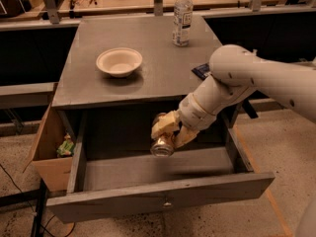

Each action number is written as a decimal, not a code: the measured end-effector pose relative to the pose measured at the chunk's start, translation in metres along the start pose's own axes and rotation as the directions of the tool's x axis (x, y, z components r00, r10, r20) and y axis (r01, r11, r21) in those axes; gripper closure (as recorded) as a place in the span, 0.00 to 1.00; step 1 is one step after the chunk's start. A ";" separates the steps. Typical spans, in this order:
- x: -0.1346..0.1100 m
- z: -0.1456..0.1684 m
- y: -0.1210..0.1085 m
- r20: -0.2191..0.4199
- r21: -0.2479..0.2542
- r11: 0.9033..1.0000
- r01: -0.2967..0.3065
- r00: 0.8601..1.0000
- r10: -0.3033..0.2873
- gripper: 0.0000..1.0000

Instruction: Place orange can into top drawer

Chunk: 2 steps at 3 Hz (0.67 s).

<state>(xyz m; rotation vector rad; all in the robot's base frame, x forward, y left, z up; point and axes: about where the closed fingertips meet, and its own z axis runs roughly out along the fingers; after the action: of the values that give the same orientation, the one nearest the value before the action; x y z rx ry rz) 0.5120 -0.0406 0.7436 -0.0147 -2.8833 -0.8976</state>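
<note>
Camera view. My gripper (172, 134) hangs inside the open top drawer (123, 201), below the front edge of the worktop (148, 38) and forward of it. The jaws are closed around the orange can (162, 145), one pad on each side of its body.

Key relation: the can lies over the drawer floor, near the middle of its width and toward the back half. Bare floor shows beneath it. I judge it clear of the floor, not resting on it, but the gap is hard to read from this angle.

Long axis: not upright. The can is tipped well over, its silver end turned forward and down toward the drawer front, the other end hidden in my jaws.

Clearances: the left and right drawer walls are well apart from the can; the front panel is nearer the camera and lower.

Judgement: carry step nearly done; release not yet made. If let go from this tilt, the can would likely land on its side and roll. A lower, flatter set-down looks safer.

Not involved: bowl (119, 61) and water bottle (182, 16) on the worktop; cardboard box (47, 149) beside the drawer's left wall.
</note>
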 end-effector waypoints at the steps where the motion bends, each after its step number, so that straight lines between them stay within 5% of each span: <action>1: 0.000 0.026 -0.028 -0.001 0.043 0.996 -0.079 0.997 0.079 1.00; 2: -0.019 0.045 -0.048 0.094 0.154 0.982 -0.108 0.991 0.095 0.98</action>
<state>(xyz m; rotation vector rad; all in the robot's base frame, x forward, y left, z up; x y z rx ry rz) 0.5234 -0.0539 0.6778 -0.1888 -2.9932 -0.6642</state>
